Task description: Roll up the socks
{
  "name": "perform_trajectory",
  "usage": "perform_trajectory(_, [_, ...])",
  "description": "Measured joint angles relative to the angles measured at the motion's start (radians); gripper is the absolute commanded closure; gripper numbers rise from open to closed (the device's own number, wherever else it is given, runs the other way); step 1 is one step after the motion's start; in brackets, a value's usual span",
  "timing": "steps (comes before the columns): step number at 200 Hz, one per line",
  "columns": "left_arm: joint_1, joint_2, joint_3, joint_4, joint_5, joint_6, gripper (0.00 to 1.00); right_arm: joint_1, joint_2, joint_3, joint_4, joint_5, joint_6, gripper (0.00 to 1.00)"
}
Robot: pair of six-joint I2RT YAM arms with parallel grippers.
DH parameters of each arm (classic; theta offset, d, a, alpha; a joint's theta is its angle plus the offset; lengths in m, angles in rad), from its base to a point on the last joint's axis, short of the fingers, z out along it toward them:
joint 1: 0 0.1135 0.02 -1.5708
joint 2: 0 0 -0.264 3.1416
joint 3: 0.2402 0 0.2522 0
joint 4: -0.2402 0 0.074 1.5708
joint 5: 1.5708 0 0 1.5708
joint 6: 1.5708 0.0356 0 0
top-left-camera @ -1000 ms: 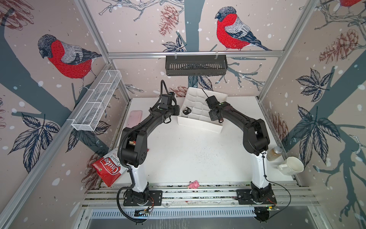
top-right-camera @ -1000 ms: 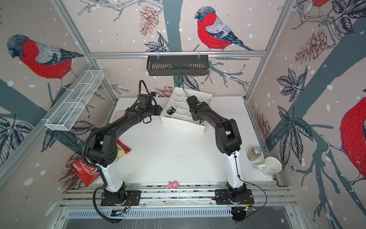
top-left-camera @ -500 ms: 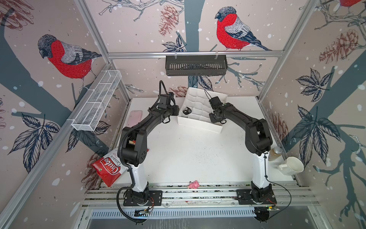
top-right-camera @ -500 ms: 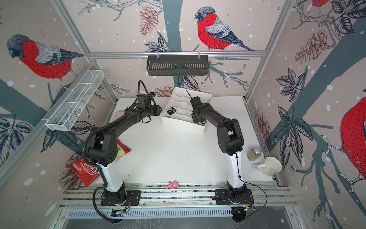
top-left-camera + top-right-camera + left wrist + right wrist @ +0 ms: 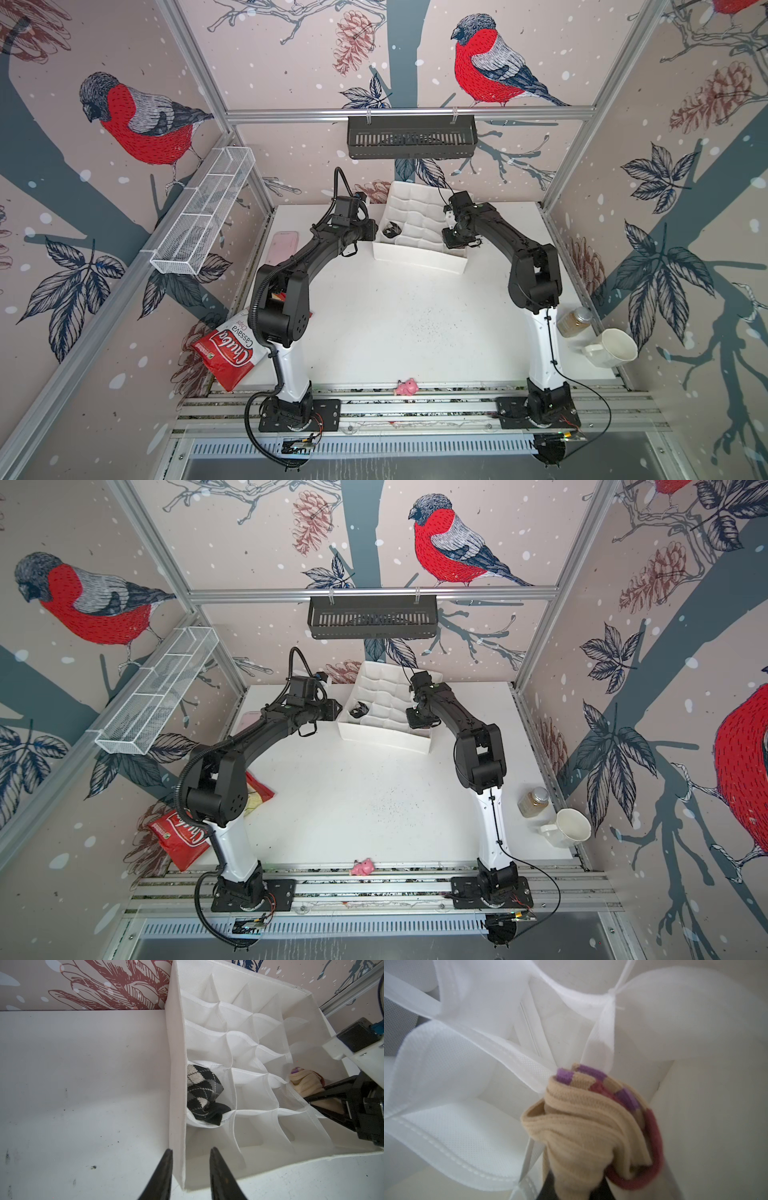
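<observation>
A bunched black-grey-white argyle sock (image 5: 202, 1095) sits in a pocket by the white organizer's (image 5: 176, 1064) left wall. The right gripper (image 5: 575, 1185) pinches the ribbed tan sock (image 5: 583, 1130), maroon-edged and purple-striped, at a right-side pocket. The left gripper (image 5: 191, 1159) gapes, holding nothing. The red chips bag (image 5: 232, 353) reads "Cassava".

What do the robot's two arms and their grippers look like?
Both are black jointed arms on white lower segments with black base plates. The left arm carries a thick ribbed black hose; the right arm a thin black cable. The left gripper has slim black fingers tapering to points.
</observation>
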Motion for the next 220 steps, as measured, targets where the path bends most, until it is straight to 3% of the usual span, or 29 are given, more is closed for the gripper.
perform_trajectory(51, [0.008, 0.071, 0.072, -0.01, -0.037, 0.01, 0.65, 0.009, 0.005, 0.031, -0.072, 0.048, -0.026, 1.0])
perform_trajectory(59, [0.008, 0.082, 0.081, -0.01, -0.042, 0.011, 0.6, 0.011, -0.002, 0.024, -0.08, 0.052, -0.029, 1.0])
perform_trajectory(121, [-0.016, 0.121, 0.104, 0.016, -0.056, 0.045, 0.51, 0.014, -0.026, 0.004, -0.099, 0.07, -0.029, 1.0])
perform_trajectory(156, [-0.035, 0.175, 0.158, 0.011, -0.05, 0.067, 0.52, 0.016, -0.032, -0.008, -0.095, 0.074, -0.029, 1.0])
perform_trajectory(190, [-0.069, 0.229, 0.225, -0.03, -0.138, 0.098, 0.55, 0.017, -0.047, -0.031, -0.085, 0.073, -0.029, 1.0])
perform_trajectory(201, [-0.079, 0.23, 0.225, -0.038, -0.166, 0.109, 0.58, 0.017, -0.049, -0.036, -0.085, 0.073, -0.029, 1.0])
perform_trajectory(209, [-0.08, 0.23, 0.224, -0.043, -0.18, 0.113, 0.66, 0.017, -0.05, -0.04, -0.082, 0.073, -0.029, 1.0])
perform_trajectory(220, [-0.079, 0.23, 0.223, -0.043, -0.19, 0.117, 0.97, 0.017, -0.052, -0.045, -0.079, 0.073, -0.029, 1.0])
